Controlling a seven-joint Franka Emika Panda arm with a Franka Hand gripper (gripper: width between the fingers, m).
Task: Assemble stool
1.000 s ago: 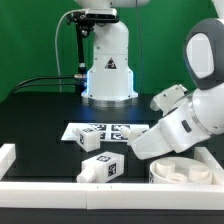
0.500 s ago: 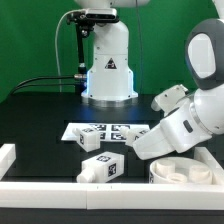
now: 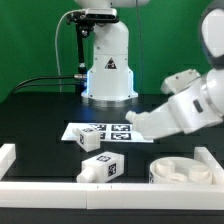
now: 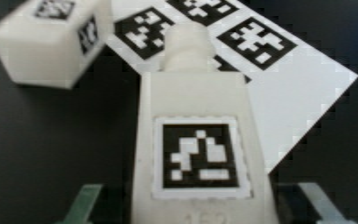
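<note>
Clock: in the exterior view, 12 is lying toward the robot's base.
Wrist view only: the gripper point(image 4: 197, 206) is pinching the gripped leg point(image 4: 194, 130) – a finger point(image 4: 91, 205) is flanking each long side, and a tagged face is turning toward the camera.
Exterior view only: the seat point(image 3: 180, 172) is lying flat at 4 o'clock of the marker board point(image 3: 100, 130), well apart from the hand. The arm is reaching in from 3 o'clock, and the gripped leg is not separable from the white hand.
Loose legs: the loose legs point(image 3: 92, 140) point(image 3: 100, 167) are sitting at 6 o'clock of the board; one of the loose legs point(image 4: 48, 45) is showing beyond the grip.
Leg axis: the long axis is running straight out from the jaws – the far end is pointing over the board.
</note>
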